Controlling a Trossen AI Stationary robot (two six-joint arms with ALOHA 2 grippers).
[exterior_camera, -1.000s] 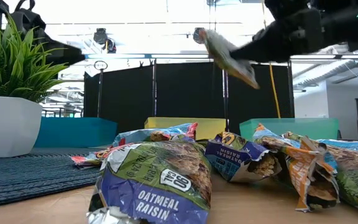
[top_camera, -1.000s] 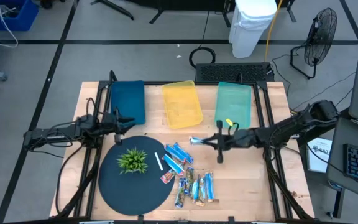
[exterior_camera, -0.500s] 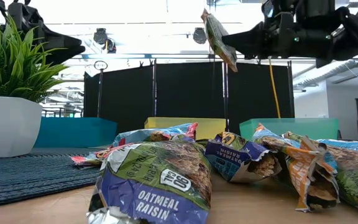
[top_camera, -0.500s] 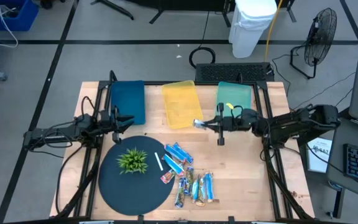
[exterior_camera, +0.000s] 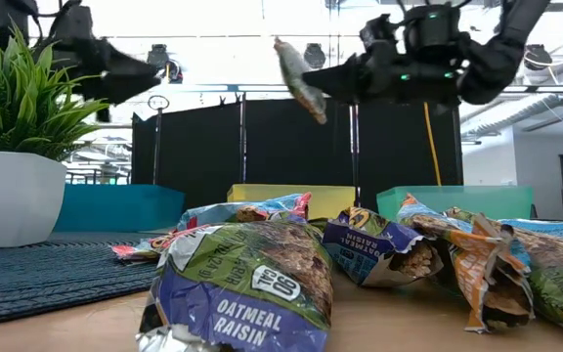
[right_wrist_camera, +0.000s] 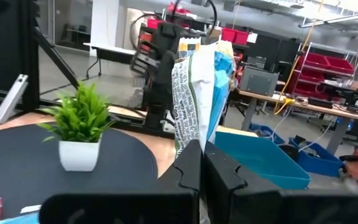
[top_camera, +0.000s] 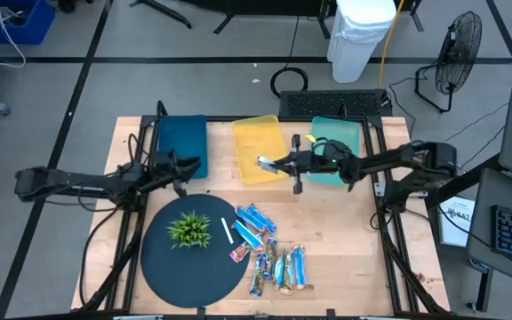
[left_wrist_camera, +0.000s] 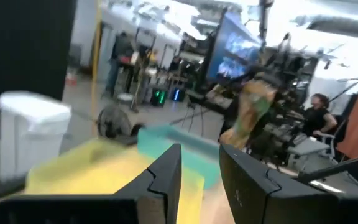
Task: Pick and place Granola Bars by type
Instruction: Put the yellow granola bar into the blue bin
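Note:
Several granola bars (top_camera: 269,253) in blue, green and red wrappers lie in a loose pile on the wood beside the dark round mat (top_camera: 172,267); they also fill the front of the low view (exterior_camera: 247,284). My right gripper (top_camera: 280,165) is shut on one bar (top_camera: 265,163), held in the air over the yellow tray (top_camera: 258,142). That bar also shows in the low view (exterior_camera: 299,83) and the left wrist view (left_wrist_camera: 253,109). My left gripper (top_camera: 183,167) is open and empty near the dark blue tray (top_camera: 183,142). My right gripper pinches the bar by one end (right_wrist_camera: 194,144) between its two fingers. The fingers come level from the table's right side. The bar sticks out past the fingertips toward the table's left, tilted (exterior_camera: 301,88), lifted clear above the yellow tray.
Three trays stand along the far edge: dark blue, yellow, and green (top_camera: 334,147). A small green plant in a white pot (top_camera: 189,229) stands on the mat, with a thin white stick (top_camera: 227,231) beside it. Bare wood lies between the trays and the pile.
My right gripper has carried the bar toward the table's left and far edges, from the wood in front of the green tray to above the yellow tray, staying shut on it. My left gripper has shifted a little toward the table's right.

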